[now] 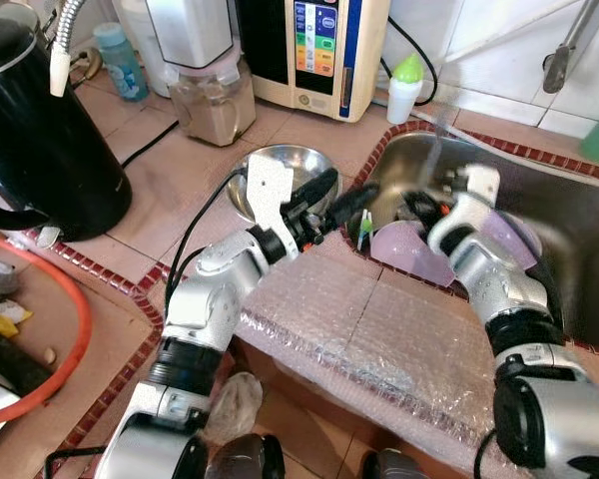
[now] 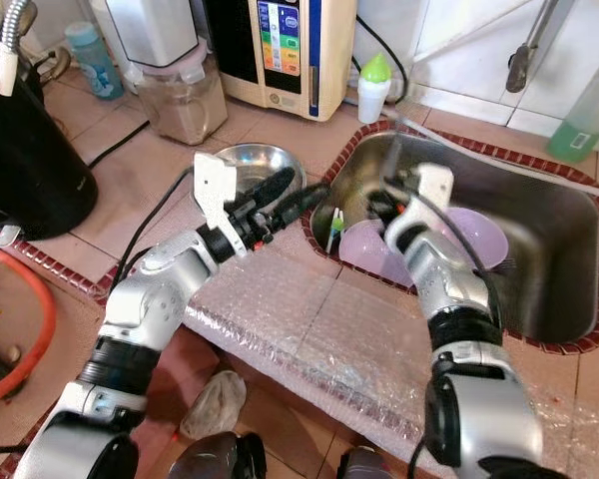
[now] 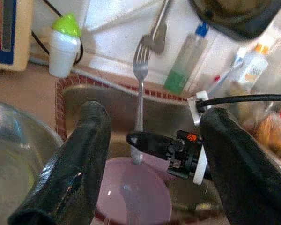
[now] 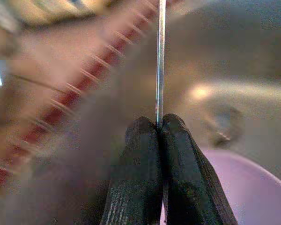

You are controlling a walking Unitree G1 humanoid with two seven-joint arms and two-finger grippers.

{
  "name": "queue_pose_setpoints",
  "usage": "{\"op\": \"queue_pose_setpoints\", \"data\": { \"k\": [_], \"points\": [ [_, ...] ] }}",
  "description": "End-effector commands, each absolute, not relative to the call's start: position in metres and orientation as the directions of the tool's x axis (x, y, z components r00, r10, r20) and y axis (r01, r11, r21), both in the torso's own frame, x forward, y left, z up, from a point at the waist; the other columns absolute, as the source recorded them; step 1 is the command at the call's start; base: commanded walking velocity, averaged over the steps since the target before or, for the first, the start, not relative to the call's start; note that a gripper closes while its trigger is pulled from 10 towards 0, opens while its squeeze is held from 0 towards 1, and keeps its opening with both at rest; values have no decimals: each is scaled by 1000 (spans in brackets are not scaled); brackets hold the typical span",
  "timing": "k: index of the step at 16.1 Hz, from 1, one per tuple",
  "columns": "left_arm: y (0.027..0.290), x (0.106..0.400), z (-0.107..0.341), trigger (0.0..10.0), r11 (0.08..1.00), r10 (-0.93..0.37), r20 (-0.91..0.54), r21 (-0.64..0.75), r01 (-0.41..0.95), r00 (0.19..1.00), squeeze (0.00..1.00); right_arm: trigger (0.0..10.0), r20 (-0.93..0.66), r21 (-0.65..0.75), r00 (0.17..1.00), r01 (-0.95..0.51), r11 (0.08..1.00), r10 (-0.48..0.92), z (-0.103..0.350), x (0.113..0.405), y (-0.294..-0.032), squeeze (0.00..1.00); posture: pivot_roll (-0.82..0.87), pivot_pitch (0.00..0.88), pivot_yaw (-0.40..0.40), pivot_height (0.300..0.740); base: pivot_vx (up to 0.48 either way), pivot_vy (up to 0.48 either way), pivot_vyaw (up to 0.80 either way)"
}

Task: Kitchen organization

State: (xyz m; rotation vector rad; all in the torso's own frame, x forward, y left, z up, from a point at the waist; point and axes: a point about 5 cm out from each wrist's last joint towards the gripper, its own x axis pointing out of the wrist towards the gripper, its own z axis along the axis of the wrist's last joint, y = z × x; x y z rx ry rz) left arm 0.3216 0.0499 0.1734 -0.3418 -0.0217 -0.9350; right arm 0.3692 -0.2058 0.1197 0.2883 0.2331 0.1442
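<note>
My right gripper [image 1: 420, 206] is over the left part of the steel sink [image 1: 571, 232], shut on a metal fork [image 3: 139, 91] that stands upright with its tines up. The fork's thin handle [image 4: 159, 61] rises from between the closed fingertips. Below it a pale purple bowl [image 1: 406, 250] leans in the sink, with a second purple bowl [image 2: 479, 236] behind the arm. My left gripper [image 1: 351, 196] is open at the sink's left rim, pointing toward the fork and apart from it. A steel bowl [image 1: 292, 164] sits on the counter just behind the left gripper.
Bubble wrap [image 1: 379, 339] covers the counter's front edge. A black kettle [image 1: 40, 130], a blender jar [image 1: 212, 100], a water purifier [image 1: 319, 50] and a green-capped white bottle [image 1: 405, 88] stand at the back. An orange hose [image 1: 75, 329] is at the left. A green soap bottle [image 2: 584, 115] stands behind the sink.
</note>
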Motion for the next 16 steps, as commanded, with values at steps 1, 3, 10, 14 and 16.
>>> {"op": "queue_pose_setpoints", "data": {
  "k": [1,3,10,14,16],
  "points": [
    [54,318,170,10000,559,-789,127,-256,788,601,1000,10000,-271,236,957,-38,971,103,112,368,-211,0,-82,61,85,740,0,0,0],
    [59,316,166,10000,563,-794,100,-248,788,599,1000,10000,-324,214,944,3,977,68,101,365,-215,0,-78,61,85,740,0,0,0],
    [64,311,154,10000,582,-810,-39,-179,794,585,1000,10000,-381,106,923,-2,994,42,80,353,-221,1000,-73,57,75,740,0,0,0],
    [76,320,159,10000,687,-716,6,-171,706,698,1000,10000,-234,5,969,-75,997,74,99,355,-224,1000,-80,52,75,740,0,0,0],
    [92,330,168,10000,781,-605,57,-155,605,794,1000,10000,-152,-30,981,-127,991,121,104,349,-214,1000,-85,51,64,740,0,0,0]
  ]
}}
